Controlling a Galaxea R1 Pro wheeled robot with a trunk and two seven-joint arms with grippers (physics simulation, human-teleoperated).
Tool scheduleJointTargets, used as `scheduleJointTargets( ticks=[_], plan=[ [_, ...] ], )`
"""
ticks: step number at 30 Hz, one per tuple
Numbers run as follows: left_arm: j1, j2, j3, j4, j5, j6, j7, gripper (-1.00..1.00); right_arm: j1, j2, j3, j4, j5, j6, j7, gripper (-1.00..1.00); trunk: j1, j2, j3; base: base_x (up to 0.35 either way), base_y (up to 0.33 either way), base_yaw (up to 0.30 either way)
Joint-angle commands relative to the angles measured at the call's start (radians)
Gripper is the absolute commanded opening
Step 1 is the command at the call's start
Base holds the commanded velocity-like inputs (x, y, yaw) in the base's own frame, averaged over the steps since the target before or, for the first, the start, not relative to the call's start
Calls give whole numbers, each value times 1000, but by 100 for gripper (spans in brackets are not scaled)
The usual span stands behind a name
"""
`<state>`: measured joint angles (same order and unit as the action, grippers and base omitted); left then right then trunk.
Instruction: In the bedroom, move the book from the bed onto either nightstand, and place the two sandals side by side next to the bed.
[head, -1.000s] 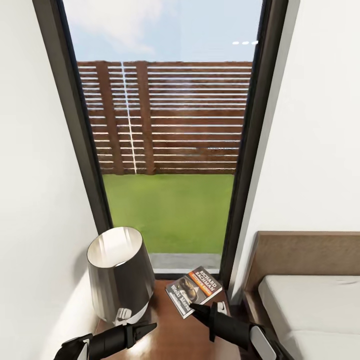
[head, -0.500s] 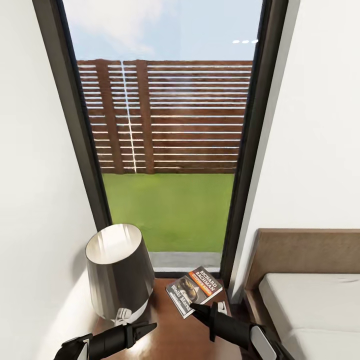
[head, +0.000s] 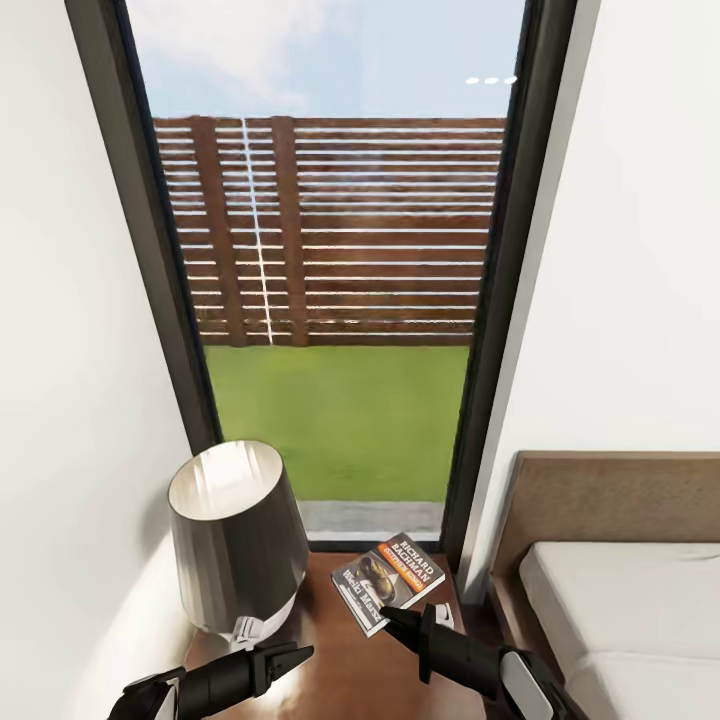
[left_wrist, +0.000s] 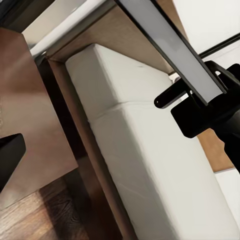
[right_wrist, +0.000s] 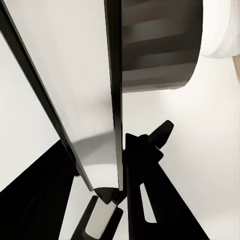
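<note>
The book is held above the nightstand, dark cover up, beside the window. My right gripper is closed on the book's near edge and holds it. My left gripper is open over the nightstand's front, below the lamp. The bed, with its off-white mattress and brown headboard, stands to the right. The left wrist view shows the mattress and the nightstand top. The two sandals are out of view.
A lamp with a dark metallic shade fills the nightstand's left half, close to my left arm; the right wrist view shows its shade. A tall black-framed window is straight ahead, with white walls on either side.
The whole picture has shifted slightly, so the camera moved. The book and both grippers keep their places.
</note>
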<state>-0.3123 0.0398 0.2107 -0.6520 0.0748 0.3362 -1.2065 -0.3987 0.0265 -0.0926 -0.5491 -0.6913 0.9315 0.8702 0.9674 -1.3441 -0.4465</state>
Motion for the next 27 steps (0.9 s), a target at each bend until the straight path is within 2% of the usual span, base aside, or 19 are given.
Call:
scheduleJointTargets(
  ticks=[1,27],
  plan=[
    [-1,0,1,0,3,10,-3,100,-1,1,-6,0,4,4,4,-100,4,-8,-4,0,0,0],
    [-1,0,1,0,3,10,-4,100,-1,1,-4,0,5,4,4,-100,104,-190,-86,0,0,0]
  ],
)
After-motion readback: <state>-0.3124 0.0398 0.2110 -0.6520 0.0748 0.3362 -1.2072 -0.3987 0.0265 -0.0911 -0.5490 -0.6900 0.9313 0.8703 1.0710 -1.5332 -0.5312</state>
